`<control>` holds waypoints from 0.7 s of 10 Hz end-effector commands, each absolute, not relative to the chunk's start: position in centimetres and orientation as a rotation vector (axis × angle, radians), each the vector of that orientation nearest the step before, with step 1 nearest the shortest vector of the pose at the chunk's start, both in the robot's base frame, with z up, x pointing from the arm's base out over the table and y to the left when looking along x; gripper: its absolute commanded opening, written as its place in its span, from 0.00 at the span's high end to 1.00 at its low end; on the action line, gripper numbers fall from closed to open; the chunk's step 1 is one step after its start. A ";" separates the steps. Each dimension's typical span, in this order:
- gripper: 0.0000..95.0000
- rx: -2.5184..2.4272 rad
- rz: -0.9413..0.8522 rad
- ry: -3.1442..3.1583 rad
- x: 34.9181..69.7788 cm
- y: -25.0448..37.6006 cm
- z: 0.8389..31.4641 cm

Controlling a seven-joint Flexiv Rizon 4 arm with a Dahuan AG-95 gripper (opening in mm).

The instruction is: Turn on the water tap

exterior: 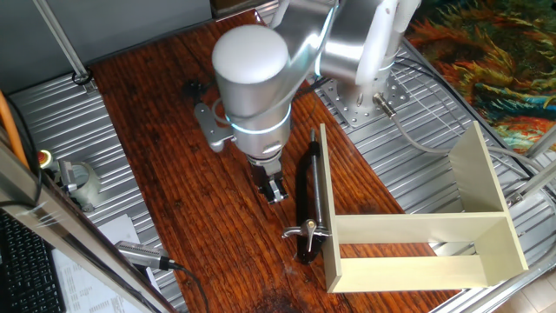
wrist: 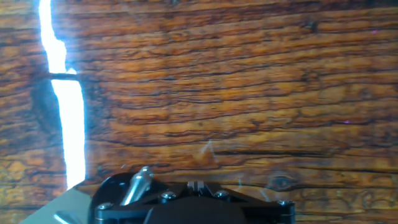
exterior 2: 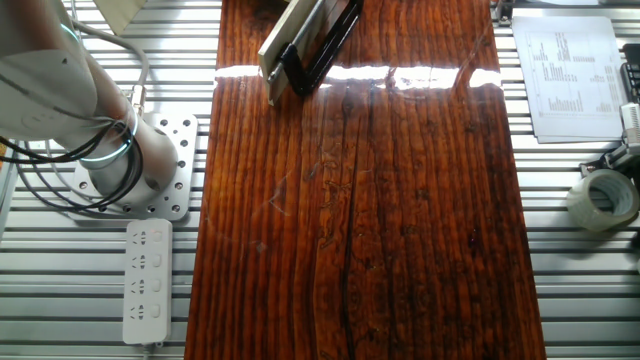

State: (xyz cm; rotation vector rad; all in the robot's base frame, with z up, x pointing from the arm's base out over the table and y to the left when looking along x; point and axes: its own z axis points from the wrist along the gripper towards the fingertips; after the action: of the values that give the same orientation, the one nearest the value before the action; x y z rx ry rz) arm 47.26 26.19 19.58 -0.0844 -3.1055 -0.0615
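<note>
The water tap [exterior: 307, 196] is a long slim black-and-chrome tube lying on the wooden table against the cream box. Its silver wing lever [exterior: 306, 230] sits near the tube's near end. My gripper [exterior: 275, 191] points down just left of the tap's middle, fingers together, holding nothing and not touching the tap. In the hand view the fingertips [wrist: 198, 184] are closed side by side above bare wood, and a chrome and black piece [wrist: 139, 184], seemingly the tap, shows at the bottom left. In the other fixed view the tap [exterior 2: 322, 45] lies at the top edge and the gripper is out of view.
The cream open-sided box [exterior: 417, 235] stands right of the tap. A grey metal cylinder with a cable [exterior: 143, 255] lies at the front left. A tape roll [exterior 2: 603, 197], a printed sheet [exterior 2: 572, 75] and a power strip [exterior 2: 147, 280] lie on the metal surround.
</note>
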 end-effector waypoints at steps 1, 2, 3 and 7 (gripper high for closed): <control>1.00 0.162 -0.017 -3.082 47.0 25.7 19.9; 1.00 0.376 0.036 -3.054 46.5 25.1 20.2; 1.00 0.546 0.050 -3.035 46.1 24.6 20.4; 1.00 0.992 0.058 -2.941 44.6 22.9 21.2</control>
State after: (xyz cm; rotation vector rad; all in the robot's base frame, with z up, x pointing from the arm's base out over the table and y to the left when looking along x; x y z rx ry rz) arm 45.42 23.94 20.75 0.5273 -3.0439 0.0328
